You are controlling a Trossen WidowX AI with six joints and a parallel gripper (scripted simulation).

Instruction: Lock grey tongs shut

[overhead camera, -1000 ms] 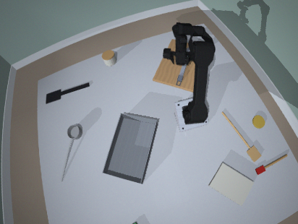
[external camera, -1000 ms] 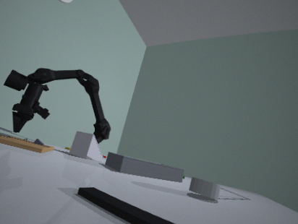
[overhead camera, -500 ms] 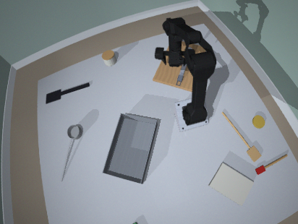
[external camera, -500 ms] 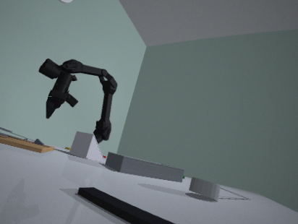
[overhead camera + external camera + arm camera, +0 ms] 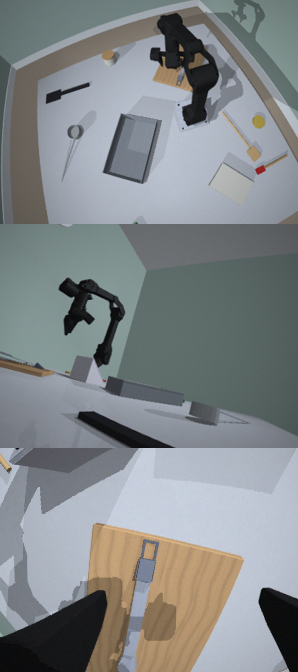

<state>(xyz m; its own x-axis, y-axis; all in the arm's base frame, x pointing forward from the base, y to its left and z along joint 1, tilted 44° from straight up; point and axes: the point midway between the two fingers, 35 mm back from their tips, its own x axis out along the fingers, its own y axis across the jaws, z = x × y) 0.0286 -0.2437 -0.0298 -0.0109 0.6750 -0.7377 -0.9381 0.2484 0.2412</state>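
The grey tongs (image 5: 180,78) (image 5: 39,365) (image 5: 145,570) lie on the wooden board (image 5: 163,74) (image 5: 41,373) (image 5: 200,578). In the wrist view their grey end block and ring point to the board's near-base edge, and their arms show as one narrow strip running out of the bottom of the frame. Whether a gap remains between the arms cannot be told. My gripper (image 5: 66,333) (image 5: 184,597) is open and empty, high above the board, with the tongs well below its wide-set fingers. The roasting tin (image 5: 113,144) (image 5: 148,393) holds no tongs.
A black spatula (image 5: 53,96) (image 5: 119,430) and a round sieve (image 5: 75,132) (image 5: 204,412) lie left of the tin. A lidded jar (image 5: 109,58) stands left of the board. A wooden spatula (image 5: 254,153), a red-ended tool (image 5: 260,170) and a pale block (image 5: 232,183) are at the right.
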